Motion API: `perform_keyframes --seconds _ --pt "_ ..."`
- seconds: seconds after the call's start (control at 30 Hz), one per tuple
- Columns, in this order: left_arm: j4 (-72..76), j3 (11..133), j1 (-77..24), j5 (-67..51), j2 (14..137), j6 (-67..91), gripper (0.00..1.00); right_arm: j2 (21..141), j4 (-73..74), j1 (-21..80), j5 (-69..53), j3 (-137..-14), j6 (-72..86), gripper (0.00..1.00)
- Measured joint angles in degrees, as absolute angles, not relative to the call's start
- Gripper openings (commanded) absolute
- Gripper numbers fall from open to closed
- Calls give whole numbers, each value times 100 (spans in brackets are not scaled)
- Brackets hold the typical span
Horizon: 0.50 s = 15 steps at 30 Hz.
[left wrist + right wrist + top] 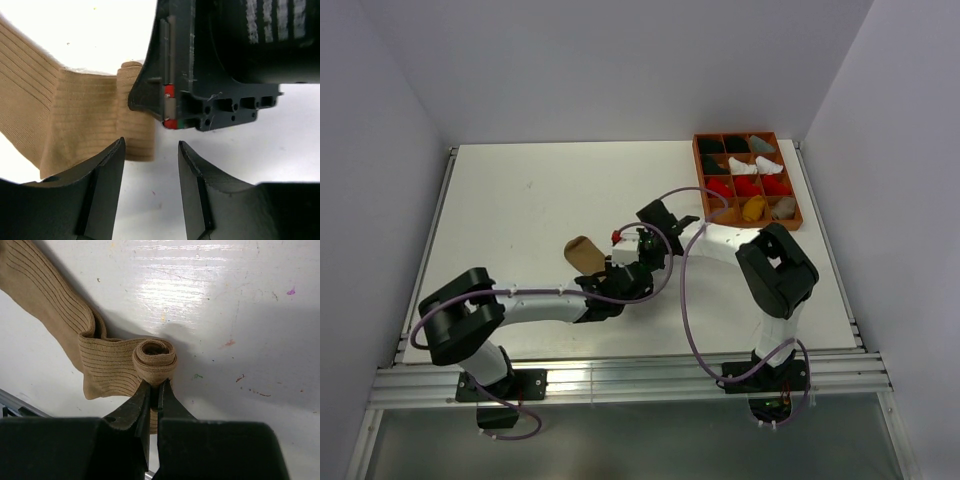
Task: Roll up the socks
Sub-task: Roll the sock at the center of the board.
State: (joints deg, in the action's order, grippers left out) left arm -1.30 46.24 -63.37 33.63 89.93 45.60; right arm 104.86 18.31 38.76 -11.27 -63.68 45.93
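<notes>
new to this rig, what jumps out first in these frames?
Mid white table, both arms meet over a tan ribbed fabric sock. One end is curled into a tight roll, and the right claw is pinched shut on it. The left claw sits close beside it, jaws apart and holding nothing. At the far right corner, an orange compartment tray holds rolled sock bundles in black, white, red, yellow and grey.

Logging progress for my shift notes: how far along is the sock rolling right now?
Done: one end of the tan sock is coiled into a small roll. In hand: the right gripper pinches that roll, jaws shut; the left gripper sits beside it, jaws apart. Left: the rest of the sock lies unrolled.
</notes>
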Motion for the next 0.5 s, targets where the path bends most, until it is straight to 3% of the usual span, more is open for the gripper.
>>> perform_keyframes --seconds 0.2,0.5 --pt "-270 4987 -6523 3942 9609 4263 45 10538 2080 3885 -1094 -6510 4591 0" --pt "-556 5391 -6584 4427 10200 4309 25 10567 2123 3861 -1094 -6536 4593 0"
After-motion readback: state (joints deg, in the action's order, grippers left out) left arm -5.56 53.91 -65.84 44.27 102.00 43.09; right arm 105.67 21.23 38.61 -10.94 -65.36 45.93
